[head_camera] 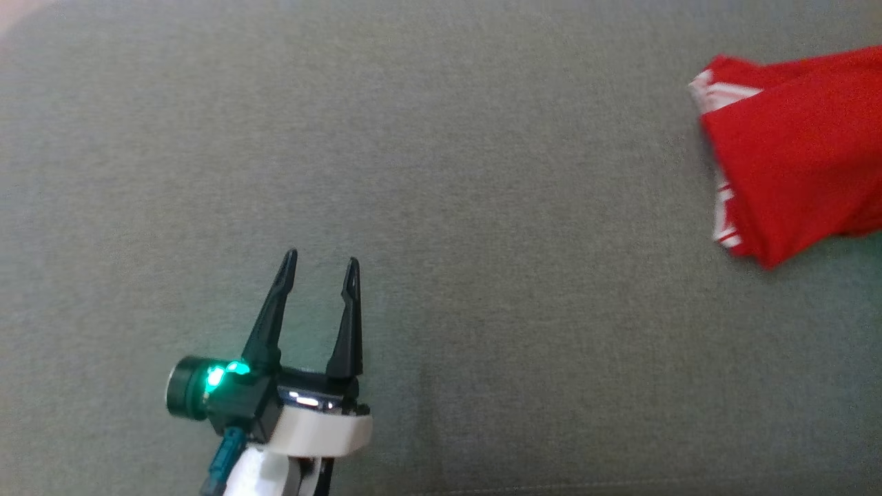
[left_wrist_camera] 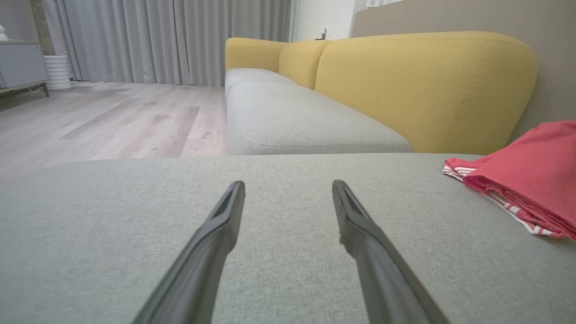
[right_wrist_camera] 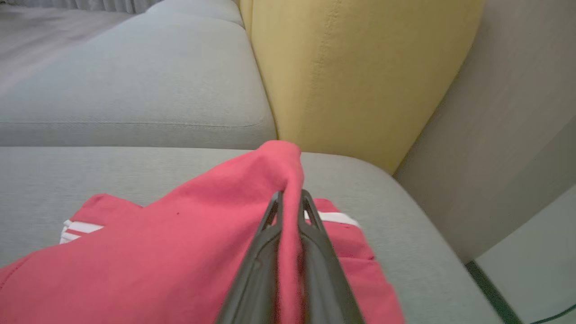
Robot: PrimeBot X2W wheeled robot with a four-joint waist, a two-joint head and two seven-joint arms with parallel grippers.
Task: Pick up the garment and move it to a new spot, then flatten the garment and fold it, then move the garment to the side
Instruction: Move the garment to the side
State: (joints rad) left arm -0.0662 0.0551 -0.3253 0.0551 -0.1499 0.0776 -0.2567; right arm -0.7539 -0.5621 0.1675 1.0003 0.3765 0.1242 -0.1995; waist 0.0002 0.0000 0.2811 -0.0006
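Red garment (head_camera: 799,151), half out of frame

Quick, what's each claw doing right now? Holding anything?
Left claw: open, holding nothing.
Right claw: closed on the red garment.

No writing, brand, number or sign can be read anywhere. The garment (head_camera: 792,151), lying well to the right of the left fingers (head_camera: 270,324), carries plain white stripes along its edge, without lettering.
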